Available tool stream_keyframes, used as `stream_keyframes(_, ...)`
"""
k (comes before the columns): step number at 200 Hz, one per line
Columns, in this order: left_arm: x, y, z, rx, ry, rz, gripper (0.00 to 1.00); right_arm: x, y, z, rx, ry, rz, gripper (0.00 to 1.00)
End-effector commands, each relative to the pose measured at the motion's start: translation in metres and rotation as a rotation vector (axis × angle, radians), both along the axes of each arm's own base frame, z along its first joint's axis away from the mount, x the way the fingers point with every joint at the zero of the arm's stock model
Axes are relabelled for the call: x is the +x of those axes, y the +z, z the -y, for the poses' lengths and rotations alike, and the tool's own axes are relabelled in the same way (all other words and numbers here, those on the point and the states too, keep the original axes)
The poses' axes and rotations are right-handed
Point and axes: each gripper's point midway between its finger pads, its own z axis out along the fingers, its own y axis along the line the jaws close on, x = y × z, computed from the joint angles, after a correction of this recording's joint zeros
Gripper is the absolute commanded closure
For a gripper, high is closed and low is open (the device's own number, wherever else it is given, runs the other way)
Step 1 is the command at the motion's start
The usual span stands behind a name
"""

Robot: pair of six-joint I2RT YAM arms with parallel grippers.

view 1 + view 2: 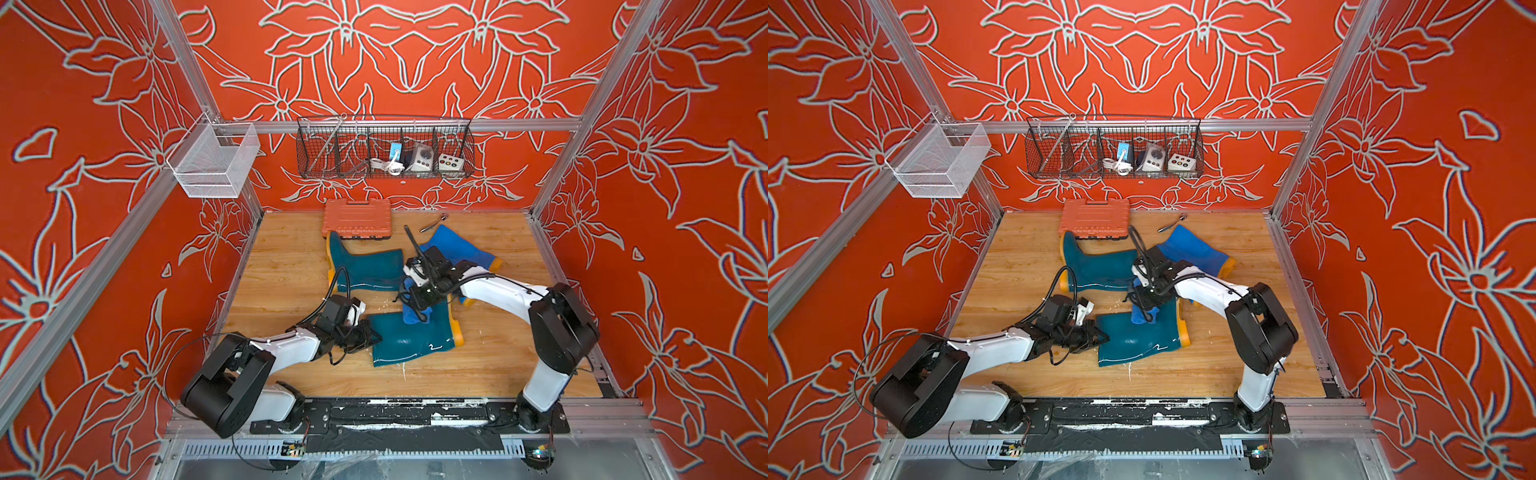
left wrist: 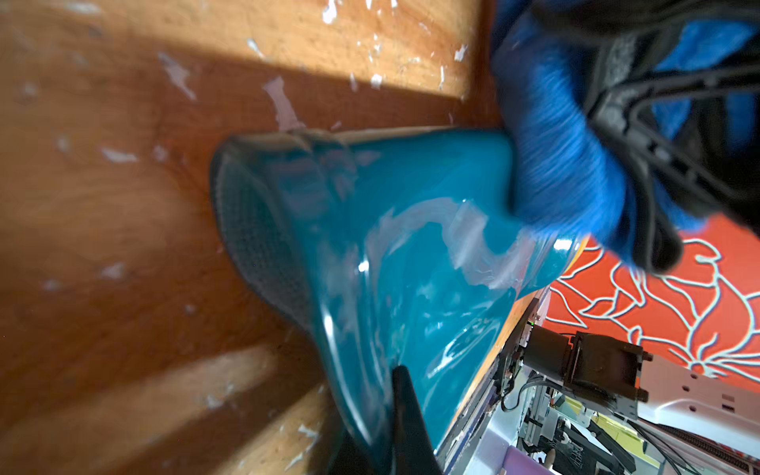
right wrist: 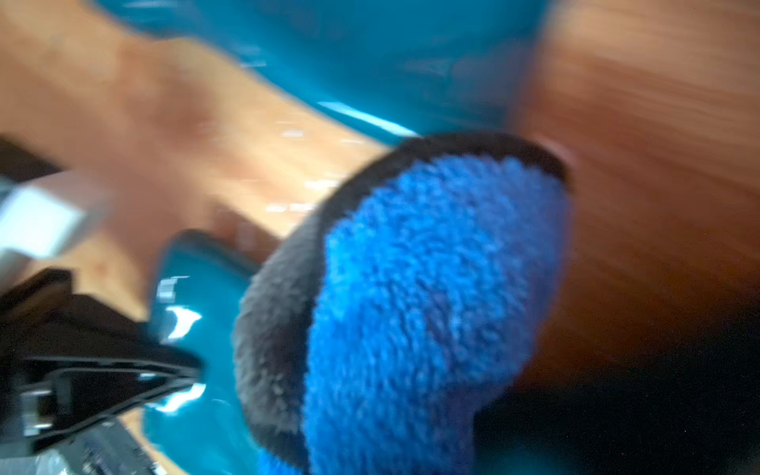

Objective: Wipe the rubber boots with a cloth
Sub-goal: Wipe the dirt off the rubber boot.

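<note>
Left tool (image 1: 368,336) pinches the near boot (image 1: 415,343) rim, steadying it; right tool (image 1: 421,305) pinches the cloth (image 1: 409,317) against its ankle, to wipe.

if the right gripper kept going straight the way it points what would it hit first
The cloth it grips leads the right gripper; straight on, that would probably press onto the near dark teal boot by its ankle, though depth is unclear.

orange floral walls (image 1: 415,62), wooden floor (image 1: 282,270), wire basket (image 1: 324,156) holding what may be chargers (image 1: 419,158).
</note>
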Motion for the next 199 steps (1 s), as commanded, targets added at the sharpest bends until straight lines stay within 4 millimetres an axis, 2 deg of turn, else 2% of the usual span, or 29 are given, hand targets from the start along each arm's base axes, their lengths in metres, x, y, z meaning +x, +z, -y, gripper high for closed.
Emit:
stream_keyframes(1, -0.006, -0.003, -0.001, 0.01, 0.001, -0.017, 1.0, -0.037, -0.001, -0.065, 0.098, 0.126, -0.091, 1.0)
stream_keyframes(15, -0.007, -0.002, -0.005, 0.022, 0.011, -0.014, 1.0, -0.045, -0.006, -0.078, 0.126, 0.141, -0.132, 1.0)
stream_keyframes(31, -0.01, -0.001, -0.009, 0.037, 0.023, -0.011, 1.0, -0.038, -0.015, -0.064, 0.115, 0.103, -0.159, 1.0)
stream_keyframes(45, -0.012, -0.002, -0.012, 0.052, 0.027, -0.007, 1.0, -0.024, -0.024, -0.032, 0.095, 0.027, -0.184, 1.0)
stream_keyframes(71, -0.014, -0.004, -0.015, 0.056, 0.033, -0.003, 1.0, 0.002, -0.03, 0.046, 0.033, -0.134, -0.172, 1.0)
stream_keyframes(86, -0.013, -0.003, -0.014, 0.047, 0.035, -0.001, 1.0, 0.003, -0.026, 0.067, -0.027, -0.14, -0.129, 1.0)
stream_keyframes(97, -0.013, -0.002, -0.013, 0.041, 0.037, 0.0, 1.0, 0.001, -0.02, 0.063, -0.018, -0.127, -0.12, 1.0)
stream_keyframes(108, -0.012, -0.002, -0.012, 0.038, 0.038, 0.004, 1.0, -0.003, -0.015, 0.048, 0.004, -0.107, -0.109, 1.0)
stream_keyframes(123, -0.011, -0.001, -0.012, 0.035, 0.041, 0.006, 1.0, -0.017, -0.01, 0.01, 0.014, -0.026, -0.076, 1.0)
stream_keyframes(138, -0.012, 0.0, -0.013, 0.036, 0.043, 0.005, 1.0, -0.037, -0.002, -0.036, 0.052, 0.077, -0.073, 1.0)
stream_keyframes(153, -0.012, 0.004, -0.015, 0.042, 0.048, 0.01, 1.0, -0.047, -0.001, -0.059, 0.086, 0.111, -0.095, 1.0)
stream_keyframes(161, -0.013, 0.006, -0.016, 0.046, 0.051, 0.014, 1.0, -0.047, -0.004, -0.059, 0.091, 0.105, -0.107, 1.0)
stream_keyframes(171, -0.014, 0.01, -0.018, 0.053, 0.055, 0.025, 1.0, -0.042, -0.008, -0.048, 0.067, 0.086, -0.101, 1.0)
stream_keyframes(179, -0.016, 0.011, -0.021, 0.063, 0.061, 0.034, 1.0, -0.036, -0.011, -0.032, 0.037, 0.062, -0.096, 1.0)
stream_keyframes(199, -0.017, 0.014, -0.027, 0.077, 0.081, 0.059, 1.0, -0.017, -0.02, 0.025, 0.003, -0.064, -0.114, 1.0)
